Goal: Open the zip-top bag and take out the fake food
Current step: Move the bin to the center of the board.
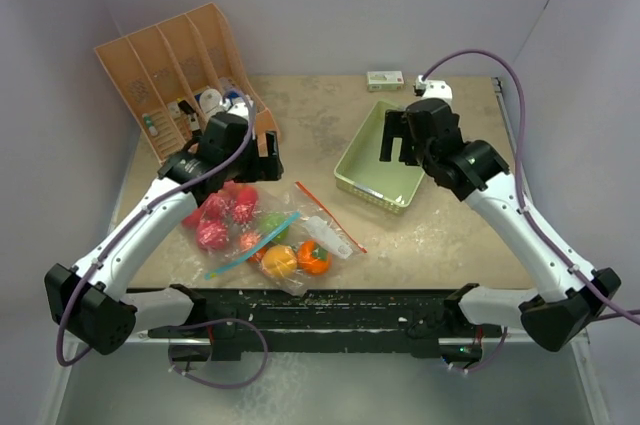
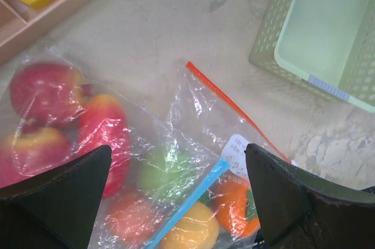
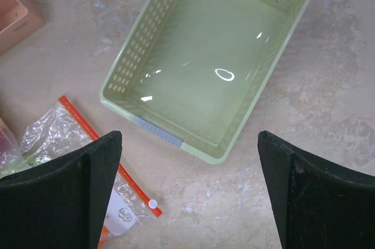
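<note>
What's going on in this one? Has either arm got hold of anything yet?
Nothing is being handled yet. The left tool hangs open above the zip-top bag lying on the table. The fake food is inside the plastic: red, green, orange and yellow toy fruit. The right tool hangs open over the pale green basket, which holds nothing. No fruit is out of the bag.

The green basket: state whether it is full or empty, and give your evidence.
Empty. The basket shows only its bare, shiny floor; the toy fruit lies well outside it.
</note>
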`<control>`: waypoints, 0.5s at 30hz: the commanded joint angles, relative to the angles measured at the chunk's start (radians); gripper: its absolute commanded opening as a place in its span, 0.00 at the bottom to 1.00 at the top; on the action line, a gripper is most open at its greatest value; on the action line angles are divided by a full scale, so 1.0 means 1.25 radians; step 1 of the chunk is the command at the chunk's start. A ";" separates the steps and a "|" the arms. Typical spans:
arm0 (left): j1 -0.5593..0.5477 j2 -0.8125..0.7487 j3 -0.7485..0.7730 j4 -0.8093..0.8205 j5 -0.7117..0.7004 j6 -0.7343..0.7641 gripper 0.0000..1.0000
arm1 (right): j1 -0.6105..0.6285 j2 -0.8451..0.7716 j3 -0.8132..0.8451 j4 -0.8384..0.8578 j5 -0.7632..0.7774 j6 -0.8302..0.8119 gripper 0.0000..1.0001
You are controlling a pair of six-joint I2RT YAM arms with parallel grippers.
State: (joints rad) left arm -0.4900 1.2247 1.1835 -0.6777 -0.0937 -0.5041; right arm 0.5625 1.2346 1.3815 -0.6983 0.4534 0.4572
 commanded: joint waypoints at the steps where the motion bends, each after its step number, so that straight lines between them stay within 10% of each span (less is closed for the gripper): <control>1: -0.021 0.007 -0.019 0.003 0.047 -0.005 0.99 | -0.003 0.023 -0.009 0.015 -0.072 0.028 0.99; 5: -0.077 0.030 -0.015 -0.006 0.005 -0.014 0.99 | -0.018 0.059 -0.027 0.034 -0.158 0.057 0.87; 11: -0.156 0.063 0.015 -0.055 -0.054 -0.023 0.99 | -0.086 0.132 -0.020 -0.002 -0.187 0.086 0.37; 15: -0.182 0.080 0.022 -0.046 -0.080 -0.047 0.99 | -0.189 0.173 -0.015 -0.008 -0.230 0.076 0.40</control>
State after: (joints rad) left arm -0.6933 1.3159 1.1629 -0.7414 -0.1360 -0.5198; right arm 0.4301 1.4338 1.3510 -0.6968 0.2192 0.5411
